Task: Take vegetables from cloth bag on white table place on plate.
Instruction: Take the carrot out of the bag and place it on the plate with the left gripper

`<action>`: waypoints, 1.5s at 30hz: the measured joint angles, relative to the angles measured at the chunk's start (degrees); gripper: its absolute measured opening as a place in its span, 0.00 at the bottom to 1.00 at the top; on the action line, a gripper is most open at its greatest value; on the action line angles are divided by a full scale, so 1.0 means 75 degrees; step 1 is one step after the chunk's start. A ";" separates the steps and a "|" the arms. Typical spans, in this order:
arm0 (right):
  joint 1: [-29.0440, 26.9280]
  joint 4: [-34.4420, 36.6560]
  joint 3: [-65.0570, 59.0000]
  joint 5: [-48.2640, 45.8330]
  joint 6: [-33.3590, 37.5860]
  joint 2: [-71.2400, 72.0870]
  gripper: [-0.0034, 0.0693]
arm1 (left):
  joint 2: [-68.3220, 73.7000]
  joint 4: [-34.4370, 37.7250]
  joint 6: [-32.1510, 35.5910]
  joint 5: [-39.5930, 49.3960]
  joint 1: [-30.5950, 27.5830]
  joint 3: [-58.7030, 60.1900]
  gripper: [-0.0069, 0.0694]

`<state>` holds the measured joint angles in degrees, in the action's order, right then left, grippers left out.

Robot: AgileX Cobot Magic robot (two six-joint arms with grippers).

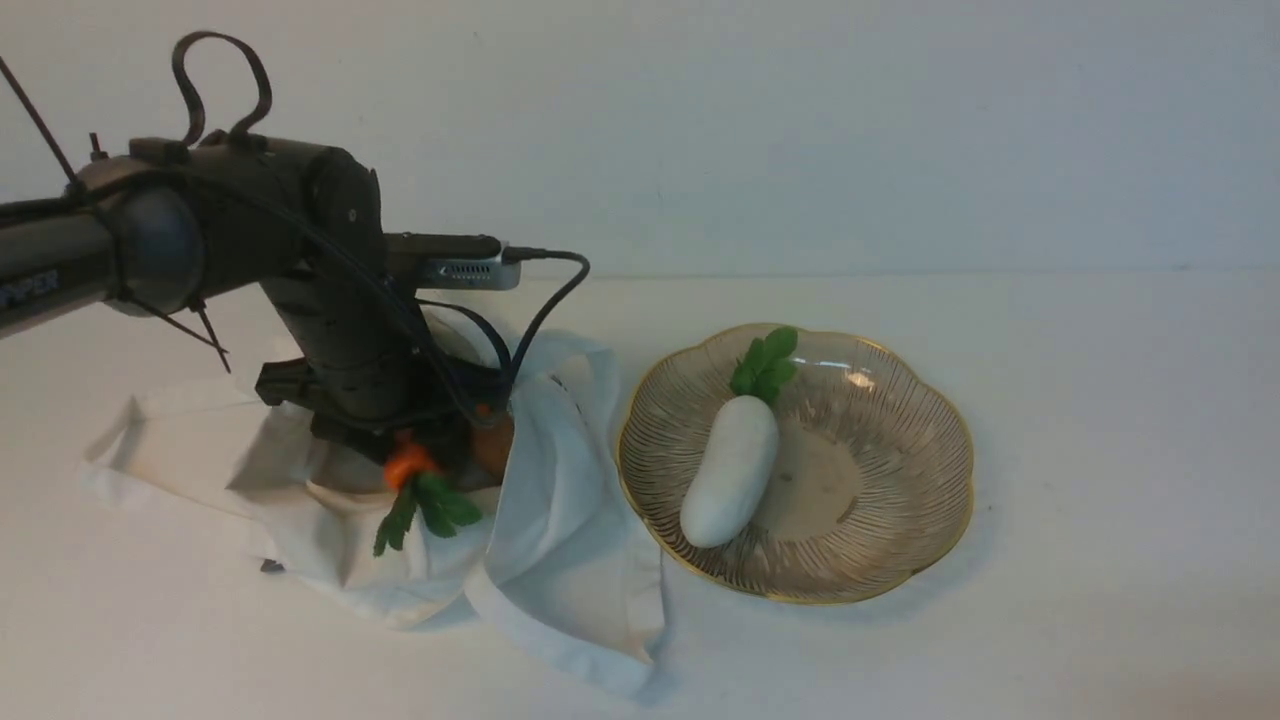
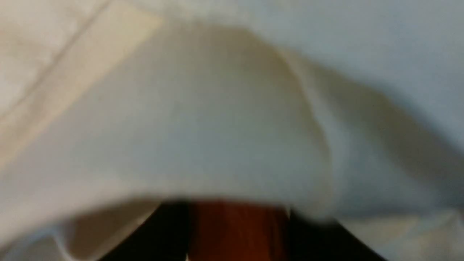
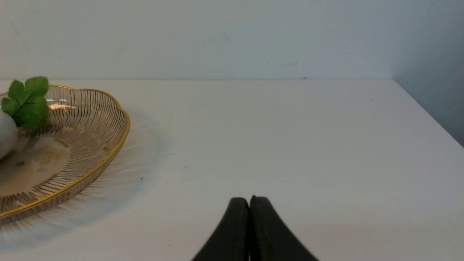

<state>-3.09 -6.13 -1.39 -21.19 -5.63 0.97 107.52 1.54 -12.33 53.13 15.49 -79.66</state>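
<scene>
The cloth bag (image 1: 570, 520) lies crumpled on the white table (image 1: 1100, 450), left of the plate (image 1: 880, 500). My left gripper (image 1: 400, 448) reaches down into the bag's opening. The orange carrot (image 1: 408, 465) sits at its tip, with its green leaves (image 1: 430, 508) hanging over the bag's edge. In the left wrist view the carrot (image 2: 235, 232) sits between two dark fingers (image 2: 170, 235), under bag fabric (image 2: 203, 127). A tan round vegetable (image 1: 495, 445) peeks out beside the carrot. My right gripper (image 3: 249, 198) is shut and empty over bare table, to the right of the plate (image 3: 90, 170).
A white radish (image 1: 732, 470) with green leaves lies on the plate and also shows in the right wrist view (image 3: 5, 134). A pale wall stands behind the table. The table's right edge (image 3: 427, 112) shows in the right wrist view.
</scene>
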 joint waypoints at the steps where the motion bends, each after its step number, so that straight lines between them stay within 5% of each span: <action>1: 0.0000 0.0000 0.0000 0.0000 0.0000 0.0000 0.03 | -0.0228 0.0038 0.0035 0.0301 0.0000 -0.0081 0.51; 10: 0.0000 0.0000 0.0000 0.0000 0.0000 0.0000 0.03 | -0.1569 0.0177 0.0092 0.2003 0.0000 -0.0131 0.51; 18: 0.0000 0.0000 0.0000 0.0000 0.0000 0.0000 0.03 | -0.2852 0.0378 0.0361 0.2215 0.0073 0.1254 0.51; 28: 0.0000 0.0000 0.0000 0.0000 0.0000 0.0000 0.03 | -0.4265 0.1025 0.0576 0.2307 0.2011 0.2180 0.51; 33: 0.0000 0.0000 0.0000 0.0000 0.0000 0.0000 0.03 | -0.3979 0.1200 0.0670 0.0696 0.3699 0.2184 0.51; 39: 0.0000 0.0000 0.0000 0.0000 0.0000 0.0000 0.03 | -0.2663 0.1725 0.0837 -0.0194 0.3848 0.1173 0.51; 45: 0.0000 0.0000 0.0000 0.0000 0.0000 0.0000 0.03 | -0.0332 0.1761 0.2075 -0.0425 0.3848 -0.0964 0.51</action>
<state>-3.09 -6.13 -1.39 -21.19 -5.63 0.97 105.03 14.75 3.24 49.95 44.35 -86.89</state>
